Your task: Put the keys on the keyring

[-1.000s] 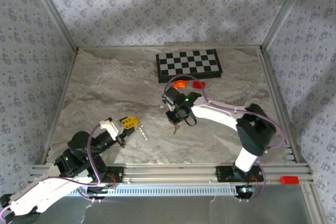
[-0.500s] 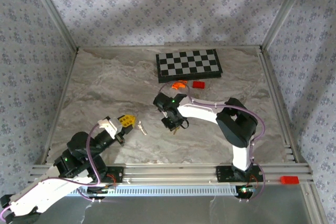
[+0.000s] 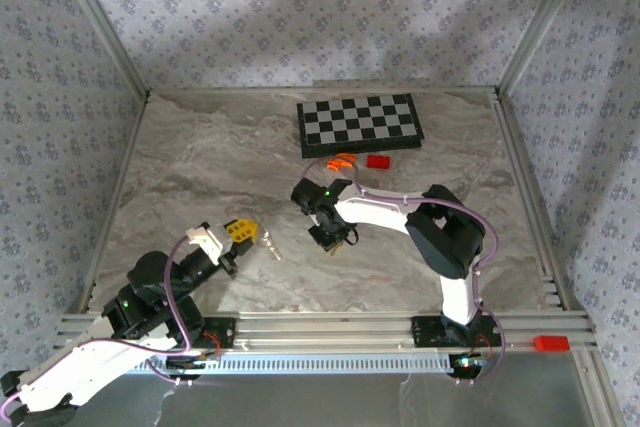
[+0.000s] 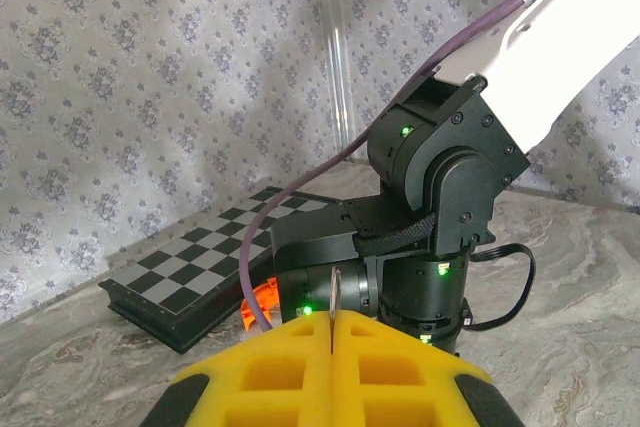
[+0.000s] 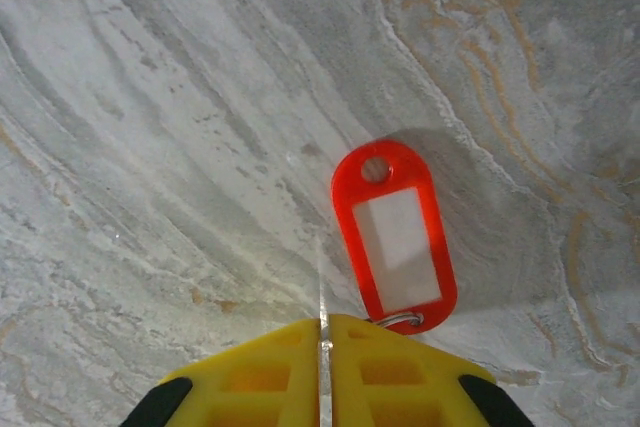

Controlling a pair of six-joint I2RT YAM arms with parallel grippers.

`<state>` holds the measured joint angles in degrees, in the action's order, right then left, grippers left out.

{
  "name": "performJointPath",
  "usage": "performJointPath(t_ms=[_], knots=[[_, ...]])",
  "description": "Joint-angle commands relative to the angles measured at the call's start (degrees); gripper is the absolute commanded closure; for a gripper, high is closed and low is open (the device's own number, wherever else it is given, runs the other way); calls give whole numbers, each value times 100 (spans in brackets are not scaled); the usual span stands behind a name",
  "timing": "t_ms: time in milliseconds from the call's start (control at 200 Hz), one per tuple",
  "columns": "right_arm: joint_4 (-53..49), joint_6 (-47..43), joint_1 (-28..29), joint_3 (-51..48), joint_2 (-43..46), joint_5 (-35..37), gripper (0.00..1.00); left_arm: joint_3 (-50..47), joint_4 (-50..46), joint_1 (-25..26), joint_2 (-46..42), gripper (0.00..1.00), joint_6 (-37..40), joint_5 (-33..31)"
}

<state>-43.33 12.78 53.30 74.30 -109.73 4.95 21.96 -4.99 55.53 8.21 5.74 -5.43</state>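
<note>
Keys (image 5: 395, 237) are dangling over the table (image 5: 150, 97) from the left gripper, its pads pinching their thin metal part; the right gripper is clamping shut on the keyring (image 3: 271, 246), nearby but apart; approaching slowly, lining the keys' small ring up with the chain, is looking wisest.
</note>
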Motion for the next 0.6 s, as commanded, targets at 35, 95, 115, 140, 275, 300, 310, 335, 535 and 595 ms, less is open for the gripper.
performJointPath(t_ms=[35, 95, 115, 140, 275, 300, 310, 335, 535, 595], knots=[[-218, 10, 40, 196, 26, 231, 82, 45, 187, 37, -100, 100, -11, 3], [-253, 22, 48, 207, 60, 293, 80, 38, 188, 37, -100, 100, -11, 0], [-274, 26, 49, 221, 66, 298, 80, 37, 192, 37, -92, 100, -7, 12], [-286, 29, 50, 228, 91, 311, 80, 37, 192, 37, -96, 100, -11, 15], [-331, -36, 19, 238, 106, 441, 79, 37, 191, 37, -93, 100, -11, 18], [-334, -46, 17, 244, 89, 445, 79, 37, 192, 37, -99, 100, -11, 24], [-334, -49, 10, 256, 81, 439, 79, 37, 192, 37, -100, 100, -11, 22], [-348, -49, -1, 263, 60, 436, 79, 37, 192, 37, -100, 100, -11, 22], [-347, 3, -43, 305, 22, 508, 75, 27, 195, 37, -93, 100, -5, 25], [-336, 31, -68, 292, 31, 517, 73, 21, 201, 37, -94, 100, 0, 21]])
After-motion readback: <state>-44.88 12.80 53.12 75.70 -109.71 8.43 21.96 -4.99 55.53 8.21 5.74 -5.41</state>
